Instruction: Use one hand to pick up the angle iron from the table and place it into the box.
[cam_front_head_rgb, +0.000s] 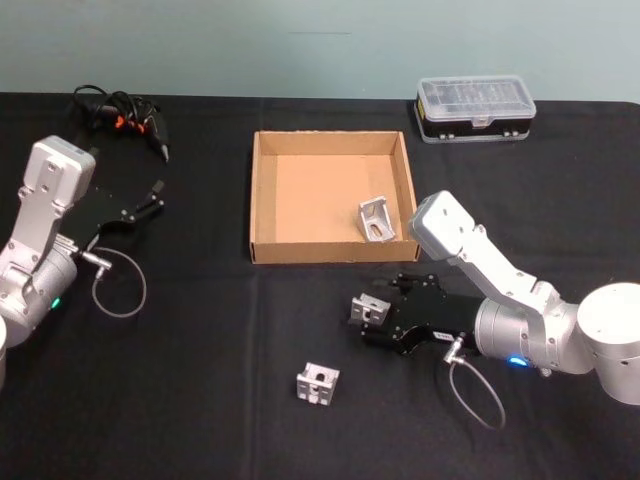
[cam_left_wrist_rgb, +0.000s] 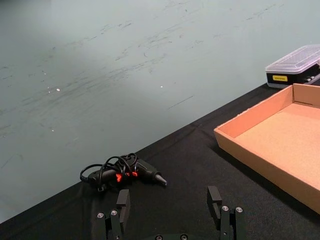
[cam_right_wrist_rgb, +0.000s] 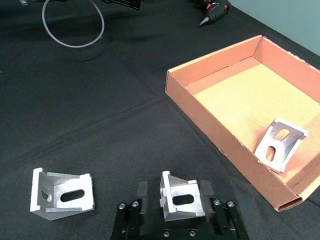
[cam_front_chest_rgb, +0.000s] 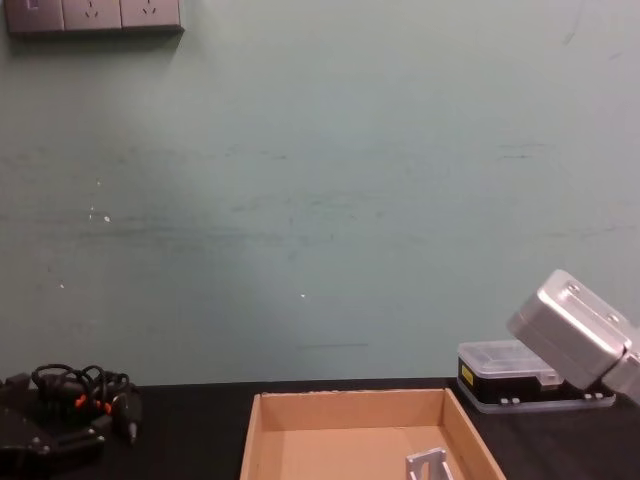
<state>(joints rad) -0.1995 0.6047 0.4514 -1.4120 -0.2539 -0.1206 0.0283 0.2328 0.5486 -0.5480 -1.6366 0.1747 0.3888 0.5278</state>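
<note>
The right pincer (cam_front_head_rgb: 364, 319) is closing around an angle iron (cam_right_wrist_rgb: 179, 199), its fingers (cam_right_wrist_rgb: 205, 190) not yet pressing against the bracket from both sides, low over the bench (cam_front_head_rgb: 200, 350) just in front of the box (cam_front_head_rgb: 330, 250). The piece is resting on the bench. A second angle iron (cam_front_head_rgb: 317, 383) is lying loose on the bench nearer the robot, a little to the left of the pincer and apart from it. A third angle iron (cam_front_head_rgb: 375, 220) is sitting inside the box, by its right wall near the front corner. Over on the left, the left pincer (cam_front_head_rgb: 157, 199) is hovering with its fingers (cam_left_wrist_rgb: 215, 200) spread wide and nothing between them, well apart from the box. Beyond it a black tool with looped cables (cam_front_head_rgb: 120, 112) is lying at the far edge, and a plastic case (cam_front_head_rgb: 475, 108) is sitting behind the box to the right.
</note>
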